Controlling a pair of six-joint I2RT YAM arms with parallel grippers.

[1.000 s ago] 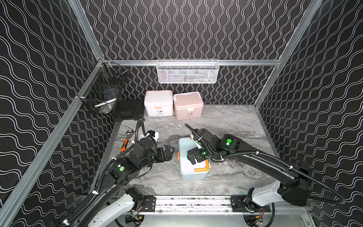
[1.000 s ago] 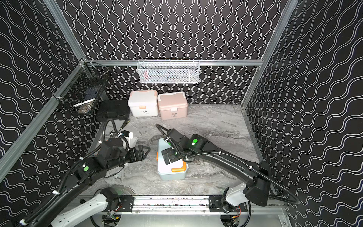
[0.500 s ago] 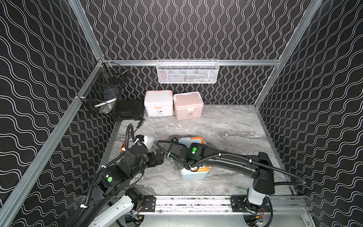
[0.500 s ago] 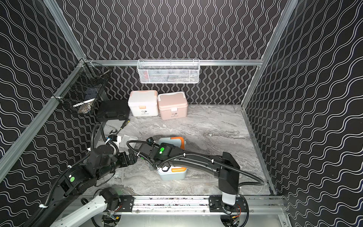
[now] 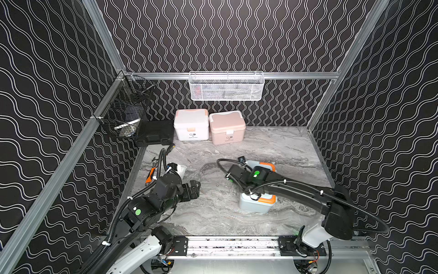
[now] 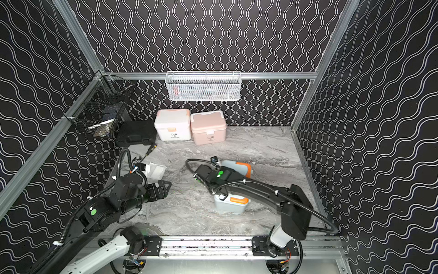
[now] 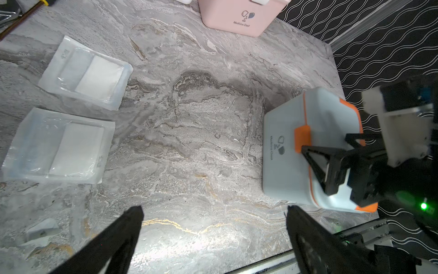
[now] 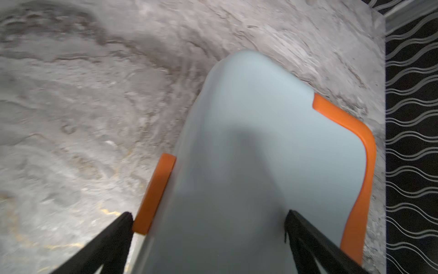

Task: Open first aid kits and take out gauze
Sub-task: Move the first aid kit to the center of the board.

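Note:
The light blue first aid kit (image 5: 254,206) with orange trim stands near the table's middle, its lid down and orange latch (image 7: 302,140) facing left. My right gripper (image 8: 208,214) is open, jaws wide over the lid, with one fingertip (image 8: 123,220) beside the latch. The wrist (image 5: 257,174) covers the kit's top in both top views. Open over bare table, my left gripper (image 7: 214,208) hangs left of the kit (image 6: 231,206). Two gauze packets (image 7: 87,73) (image 7: 59,147) lie flat at the left. At the back wall stand the white kit (image 5: 191,125) and pink kit (image 5: 227,128), both shut.
A flat black case (image 5: 155,134) lies left of the white kit. A black wire basket (image 5: 123,116) hangs on the left rail and a white mesh basket (image 5: 226,86) on the back rail. A screwdriver (image 5: 169,149) and orange-handled tool (image 5: 149,176) lie near the left wall.
My right arm has swung back to the right, its gripper still over the blue kit, and the kit has shifted a little right. The left gripper has barely moved.

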